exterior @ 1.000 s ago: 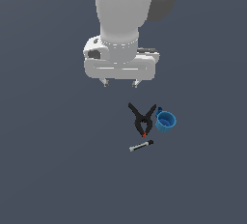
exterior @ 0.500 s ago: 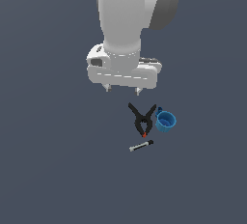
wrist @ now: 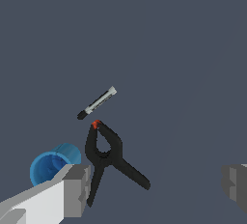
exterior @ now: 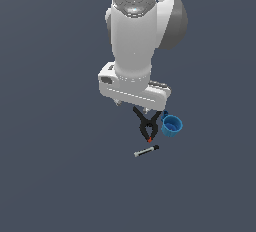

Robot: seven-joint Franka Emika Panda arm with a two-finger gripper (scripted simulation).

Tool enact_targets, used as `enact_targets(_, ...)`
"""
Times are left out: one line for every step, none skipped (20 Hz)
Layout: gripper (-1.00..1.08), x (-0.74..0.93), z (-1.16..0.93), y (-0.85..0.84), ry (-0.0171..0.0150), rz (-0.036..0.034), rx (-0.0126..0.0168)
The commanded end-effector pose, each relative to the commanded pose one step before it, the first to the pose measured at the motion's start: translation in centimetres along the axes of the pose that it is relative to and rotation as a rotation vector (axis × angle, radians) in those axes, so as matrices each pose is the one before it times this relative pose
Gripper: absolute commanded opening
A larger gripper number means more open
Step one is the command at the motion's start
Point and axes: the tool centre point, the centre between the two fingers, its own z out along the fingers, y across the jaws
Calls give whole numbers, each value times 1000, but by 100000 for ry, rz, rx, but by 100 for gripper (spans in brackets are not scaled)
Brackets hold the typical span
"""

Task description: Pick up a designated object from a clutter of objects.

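Two claw (wrist: pixel 154 187) fingers spread wide, holding nothing, above the black clamp

The desk (exterior: pixel 55 176) is a flat, matt slate-grey surface with no grain or texture. The arm (exterior: pixel 137 31) looks like smooth white moulded plastic with a soft satin sheen, and a darker grey rounded part behind it at about 2 o'clock. The fingers (wrist: pixel 75 189) look matt light grey and blocky. The clamp (exterior: pixel 148 124) is matt black, plastic-looking, with a dull red tip. The cup (exterior: pixel 171 125) is smooth blue plastic with a faint gloss inside. The marker (exterior: pixel 146 151) has a pale grey, slightly shiny barrel and a matt black end.
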Motion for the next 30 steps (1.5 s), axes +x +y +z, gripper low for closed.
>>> enact_targets(100, 492, 1175, -690, 5, 6020, 204)
enact_targets(100, 169, 473, -279, 2, 2376, 67)
enact_targets(100, 158, 478, -281, 3, 2377, 62)
enact_targets(100, 145, 482, -283, 5, 2376, 56)
enact_targets(100, 134, 486, -283, 6, 2379, 51)
enact_targets(100, 122, 490, -284, 8, 2378, 46)
enact_targets(100, 110, 494, -284, 11, 2379, 41)
enact_targets(100, 98, 498, -284, 13, 2378, 37)
enact_targets(100, 86, 502, -282, 16, 2379, 32)
enact_targets(100, 75, 506, -281, 19, 2378, 28)
enact_targets(100, 63, 510, -279, 23, 2378, 24)
enact_targets(100, 52, 513, -277, 27, 2378, 20)
enact_targets(100, 40, 517, -275, 30, 2377, 16)
enact_targets(100, 29, 520, -271, 35, 2377, 13)
enact_targets(100, 18, 524, -268, 39, 2377, 10)
enact_targets(100, 7, 527, -264, 43, 2375, 7)
enact_targets(100, -4, 530, -260, 48, 2375, 5)
enact_targets(100, -14, 533, -255, 53, 2374, 3)
enact_targets(100, -24, 536, -250, 58, 2373, 1)
enact_targets(100, -35, 539, -244, 63, 2371, -1)
enact_targets(100, -44, 542, -238, 68, 2370, -2)
enact_targets(100, -54, 545, -232, 73, 2369, -3)
enact_targets(100, -63, 548, -225, 78, 2367, -4)
enact_targets(100, -72, 550, -218, 84, 2366, -4)
enact_targets(100, -81, 553, -211, 89, 2364, -4)
enact_targets(100, -89, 555, -203, 94, 2362, -4)
enact_targets(100, -96, 551, -193, 99, 2332, -3)
enact_targets(100, -99, 530, -177, 100, 2233, -2)
enact_targets(100, -100, 503, -160, 99, 2111, -1)
enact_targets(100, -100, 476, -145, 97, 1988, 0)
